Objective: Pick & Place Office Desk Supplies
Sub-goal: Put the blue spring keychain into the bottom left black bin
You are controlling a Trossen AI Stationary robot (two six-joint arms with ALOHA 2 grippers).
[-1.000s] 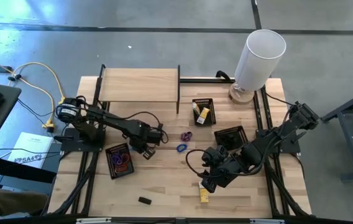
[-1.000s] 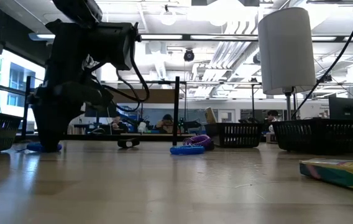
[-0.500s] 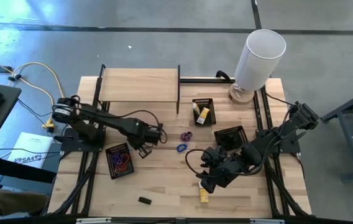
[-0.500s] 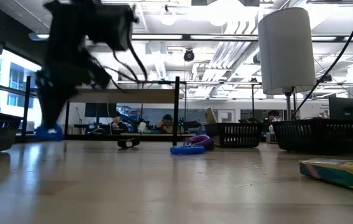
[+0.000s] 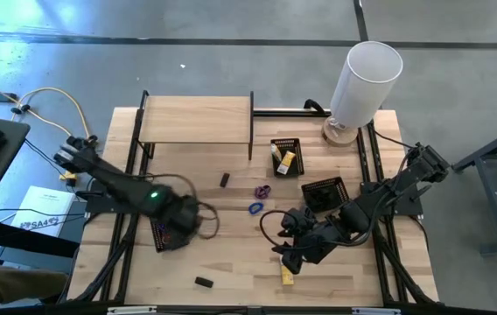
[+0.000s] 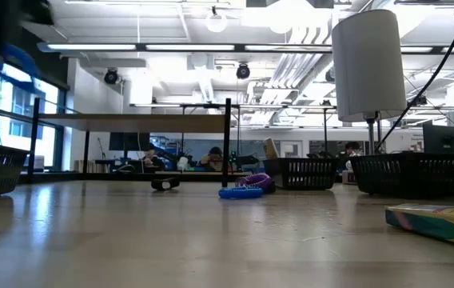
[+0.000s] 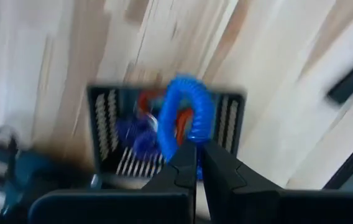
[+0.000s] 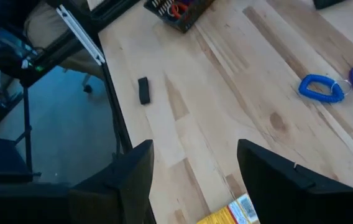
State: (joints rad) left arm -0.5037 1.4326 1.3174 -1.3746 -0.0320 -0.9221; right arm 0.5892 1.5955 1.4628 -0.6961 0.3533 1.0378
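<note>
My left gripper point(image 5: 187, 220) hangs over the left black mesh tray point(image 5: 163, 236), shut on a blue coiled loop point(image 7: 186, 115); in the low view the loop point(image 6: 7, 58) is high above the table. That tray point(image 7: 105, 118) holds red and purple loops. My right gripper point(image 5: 288, 258) is open, high over the table beside a yellow packet point(image 5: 287, 275). A purple loop point(image 5: 262, 190), a second blue loop point(image 5: 255, 208) and two black blocks point(image 5: 225, 179) point(image 5: 202, 282) lie on the wood. My left gripper pinches the blue coiled loop between its two fingers point(image 7: 183, 168), on the rim of the ring nearest them point(image 7: 181, 142). The fingers come from above, pointing down. The loop sticks out past the fingertips, lifted clear over the tray.
A tray point(image 5: 285, 156) with a yellow packet stands at the far middle, another black tray point(image 5: 325, 192) to its right. The tall white cylinder point(image 5: 364, 79) is at the far right corner, a raised wooden shelf point(image 5: 196, 120) at the far left. In the right wrist view the near block point(image 8: 143, 90) lies by the table edge.
My left gripper has lifted the blue loop off the table, swung toward the left and near side, and now hovers over the left tray. The black block it stood over now shows. The right arm has kept still.
</note>
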